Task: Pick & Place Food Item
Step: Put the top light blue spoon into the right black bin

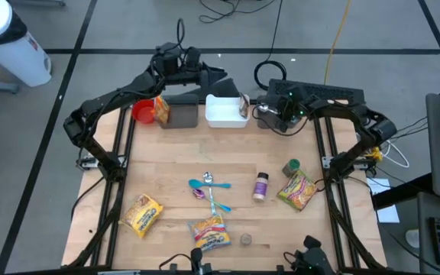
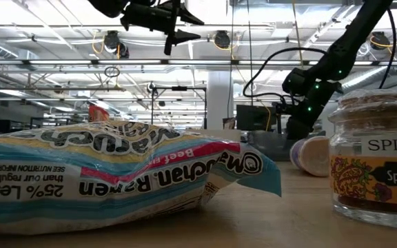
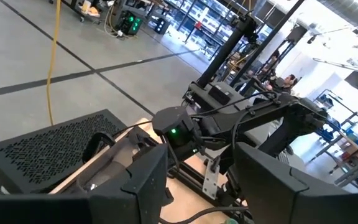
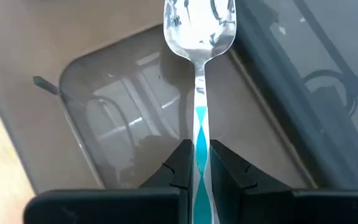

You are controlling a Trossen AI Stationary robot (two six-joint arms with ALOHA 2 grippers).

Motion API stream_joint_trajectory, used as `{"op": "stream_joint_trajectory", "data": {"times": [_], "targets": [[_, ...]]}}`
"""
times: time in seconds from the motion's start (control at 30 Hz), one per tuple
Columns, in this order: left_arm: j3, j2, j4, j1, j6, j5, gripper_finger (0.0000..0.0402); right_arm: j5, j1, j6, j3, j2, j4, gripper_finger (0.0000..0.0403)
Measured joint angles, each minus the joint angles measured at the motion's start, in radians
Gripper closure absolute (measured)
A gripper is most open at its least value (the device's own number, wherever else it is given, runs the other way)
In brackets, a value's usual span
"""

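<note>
At the upper left of the high view, the left gripper point(image 1: 214, 76) is up in the air over the back edge of the table. Its fingers are apart and there is nothing between them. It waits.

Under that arm sits a red bowl point(image 1: 143, 113). Just beside it is a grey bin point(image 1: 182, 118) with a yellow packet point(image 1: 161, 110) next to it.

Next to the grey bin is a white tub point(image 1: 221, 116). At its right side is the right gripper point(image 4: 197, 155). Its fingers are pressed tight on the blue handle of a spoon point(image 4: 199, 31). The round end of the spoon sticks out over another grey bin. A spoon is not food, but that is what this arm has. I think it is about to be dropped in, and that step is not done.

Lots is left on the wood. In the lower half of the high view, going from left to right, there is a noodle packet point(image 1: 142, 214), a blue spoon point(image 1: 199, 183), a second noodle packet point(image 1: 210, 233), a spice jar point(image 1: 260, 186) and a third noodle packet point(image 1: 296, 189). None of them is touched. So the job looks less than half done.
</note>
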Motion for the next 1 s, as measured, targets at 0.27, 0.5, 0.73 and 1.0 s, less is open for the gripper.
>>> {"op": "stream_joint_trajectory", "data": {"times": [0.27, 0.5, 0.73, 1.0], "targets": [[0.000, 0.000, -0.005, -0.010, 0.000, -0.001, 0.0206, 0.003, 0.009, 0.016, 0.001, 0.030, 0.001, 0.0381], [0.000, 0.000, -0.009, -0.012, 0.000, -0.001, 0.0206, 0.008, 0.010, 0.027, 0.001, 0.032, 0.011, 0.0374], [0.000, 0.000, -0.009, -0.012, 0.000, -0.001, 0.0206, 0.033, 0.014, 0.028, 0.001, 0.032, 0.052, 0.0327], [0.000, 0.000, -0.015, -0.012, 0.003, -0.002, 0.0206, 0.033, 0.014, 0.028, 0.001, 0.024, 0.059, 0.0278]]}}
